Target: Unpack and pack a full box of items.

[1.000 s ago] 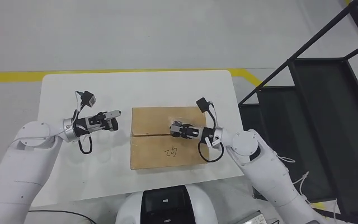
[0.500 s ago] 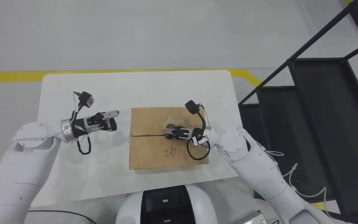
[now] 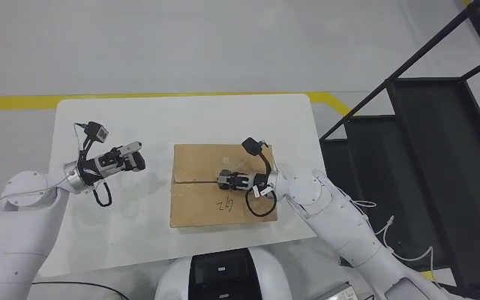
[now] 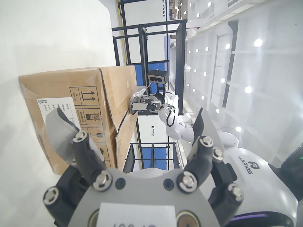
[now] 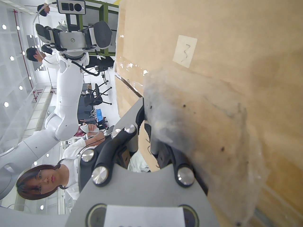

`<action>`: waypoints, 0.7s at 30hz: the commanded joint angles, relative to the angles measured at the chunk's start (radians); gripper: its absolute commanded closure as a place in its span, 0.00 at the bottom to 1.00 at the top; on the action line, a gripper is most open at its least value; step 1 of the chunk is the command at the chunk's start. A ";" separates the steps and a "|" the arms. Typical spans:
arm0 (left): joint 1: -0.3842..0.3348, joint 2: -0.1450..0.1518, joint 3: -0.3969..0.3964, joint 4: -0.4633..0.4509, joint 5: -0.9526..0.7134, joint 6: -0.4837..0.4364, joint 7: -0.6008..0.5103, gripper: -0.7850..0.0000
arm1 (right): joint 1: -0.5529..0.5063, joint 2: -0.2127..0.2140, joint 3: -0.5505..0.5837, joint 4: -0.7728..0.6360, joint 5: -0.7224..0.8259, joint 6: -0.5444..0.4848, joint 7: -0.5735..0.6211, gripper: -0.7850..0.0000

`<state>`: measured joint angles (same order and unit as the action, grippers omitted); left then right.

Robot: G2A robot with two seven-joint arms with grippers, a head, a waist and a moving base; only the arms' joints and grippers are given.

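Note:
A closed cardboard box (image 3: 202,210) stands in the middle of the white table (image 3: 112,232), its top flaps meeting at a seam. My right gripper (image 3: 225,180) lies on the box top at that seam, shut on a crumpled strip of clear tape (image 5: 189,119) that clings to its fingers. The left wrist view has the same gripper (image 4: 137,105) at the box's (image 4: 90,90) top edge with the tape bunched on it. My left gripper (image 3: 135,159) hovers over the table left of the box, apart from it, open and holding nothing (image 4: 129,119).
A white label (image 4: 56,107) is stuck on the box side facing my left gripper. A small paper tag (image 5: 184,51) sits on the box top. A black metal rack stands beyond the table's right edge.
My right gripper has slid left along the box's seam. My left gripper has drawn back to the left, away from the box. The box has shifted slightly left.

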<state>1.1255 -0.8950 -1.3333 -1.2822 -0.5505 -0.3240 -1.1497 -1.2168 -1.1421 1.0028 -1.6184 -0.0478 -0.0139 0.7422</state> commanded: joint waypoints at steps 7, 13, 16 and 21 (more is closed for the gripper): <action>0.025 0.004 -0.031 -0.012 -0.015 -0.010 0.005 0.00 | 0.008 -0.001 -0.003 -0.006 0.005 0.019 0.027 0.00; 0.025 0.004 -0.031 -0.012 -0.015 -0.010 0.005 0.00 | 0.009 0.001 0.006 -0.042 0.002 0.016 0.035 0.00; 0.025 0.004 -0.031 -0.012 -0.015 -0.010 0.005 0.00 | 0.019 0.000 0.003 -0.063 -0.007 0.022 0.039 0.00; 0.025 0.004 -0.031 -0.012 -0.015 -0.010 0.005 0.00 | 0.047 -0.005 -0.017 -0.092 -0.021 0.035 0.046 0.00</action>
<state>1.1501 -0.8914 -1.3639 -1.2938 -0.5657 -0.3335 -1.1452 -1.1764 -1.1460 0.9906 -1.7069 -0.0677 0.0180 0.7871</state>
